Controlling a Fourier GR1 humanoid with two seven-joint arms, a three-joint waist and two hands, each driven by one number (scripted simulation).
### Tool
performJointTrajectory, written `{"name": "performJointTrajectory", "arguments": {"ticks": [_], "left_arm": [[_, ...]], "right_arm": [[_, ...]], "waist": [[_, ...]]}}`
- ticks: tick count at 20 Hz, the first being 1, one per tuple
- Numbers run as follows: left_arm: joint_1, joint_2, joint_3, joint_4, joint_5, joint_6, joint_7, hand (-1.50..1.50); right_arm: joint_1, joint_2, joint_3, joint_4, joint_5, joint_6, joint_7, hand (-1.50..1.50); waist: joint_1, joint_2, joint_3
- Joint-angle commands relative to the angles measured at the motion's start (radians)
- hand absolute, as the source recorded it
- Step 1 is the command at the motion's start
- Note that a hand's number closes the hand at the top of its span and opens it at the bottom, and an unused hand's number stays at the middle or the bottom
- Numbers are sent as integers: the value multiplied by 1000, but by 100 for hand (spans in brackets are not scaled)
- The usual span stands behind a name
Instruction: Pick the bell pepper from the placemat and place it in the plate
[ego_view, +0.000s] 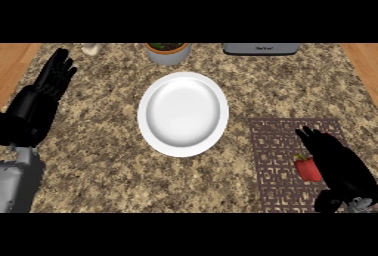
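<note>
Bell pepper (307, 168), red with a green stem end, lies on the dark brown patterned placemat (280, 150) at about four o'clock from the counter's centre. The right hand (341, 167) lies over the pepper's right side, at its three o'clock, black fingers pointing toward eleven o'clock and the palm covering part of the fruit. Its fingers look mostly straight and set close together; whether the thumb is curled round the pepper I cannot tell, since the hand hides that side. The pepper rests on the mat and shows no lift.

The white plate (182, 114) sits at the middle of the speckled granite counter (103, 155), at roughly ten o'clock from the pepper and well apart from it, with nothing on it. The left hand (46, 90) shows at the nine o'clock edge, fingers straight and spread upward, resting and touching nothing.

At twelve o'clock, near the counter's far edge, stand a grey pot with a plant (168, 51) and, at one o'clock, a grey appliance (261, 48).
</note>
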Motion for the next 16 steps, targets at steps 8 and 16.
{"name": "performJointTrajectory", "arguments": {"ticks": [8,16], "left_arm": [[46,-46,6,-44,-53,-22,-13,0],[64,-53,31,-68,-59,-44,5,0]], "right_arm": [[-35,78,-30,289,89,-88,-156,-150],[-107,80,-77,453,188,-143,-183,-150]], "waist": [[2,0,0],[5,0,0]]}}
